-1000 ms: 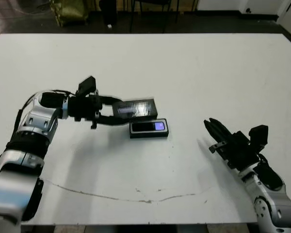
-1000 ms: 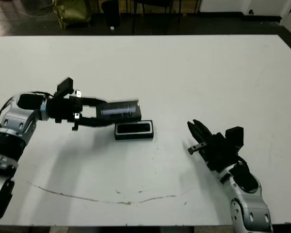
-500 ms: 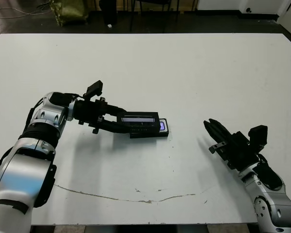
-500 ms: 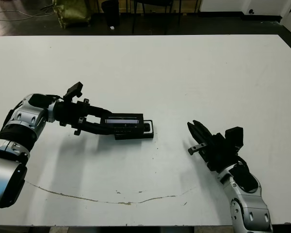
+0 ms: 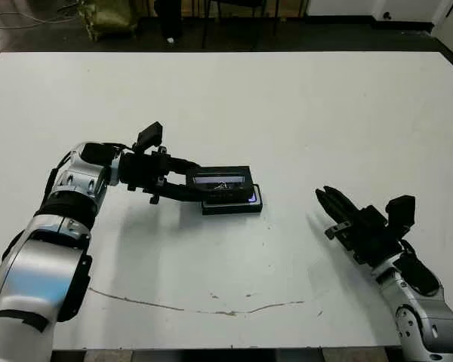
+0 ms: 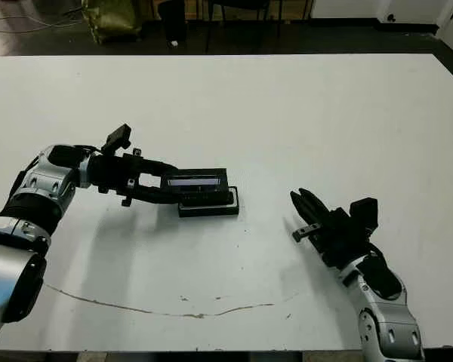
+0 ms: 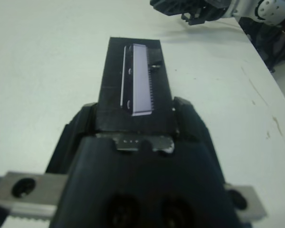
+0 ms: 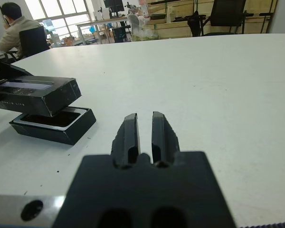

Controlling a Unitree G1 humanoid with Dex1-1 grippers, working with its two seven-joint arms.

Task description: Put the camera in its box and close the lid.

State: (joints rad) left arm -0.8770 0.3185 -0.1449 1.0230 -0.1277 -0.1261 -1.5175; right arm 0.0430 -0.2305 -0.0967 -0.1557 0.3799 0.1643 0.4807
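My left gripper (image 5: 198, 187) is shut on the lid (image 5: 220, 181), a black cover with a glossy window (image 7: 141, 78), clamped at one end. The lid hovers just over the box (image 5: 234, 207), a shallow black tray with a white lining, covering its rear and left part. It is not seated: a gap shows under the lid (image 8: 38, 95) above the box (image 8: 54, 127). The camera (image 5: 250, 197) lies in the box, mostly hidden, with its purple screen peeking out at the right end. My right gripper (image 5: 327, 195) rests shut near the table's front right, away from the box.
A thin dark scratch (image 5: 211, 309) runs across the white table (image 5: 302, 113) near its front edge. Chairs and a bag stand on the dark floor beyond the far edge. A seated person (image 8: 12, 23) shows far off in the right wrist view.
My left gripper lowered the lid slightly toward the box. The box, camera and right arm stayed put.
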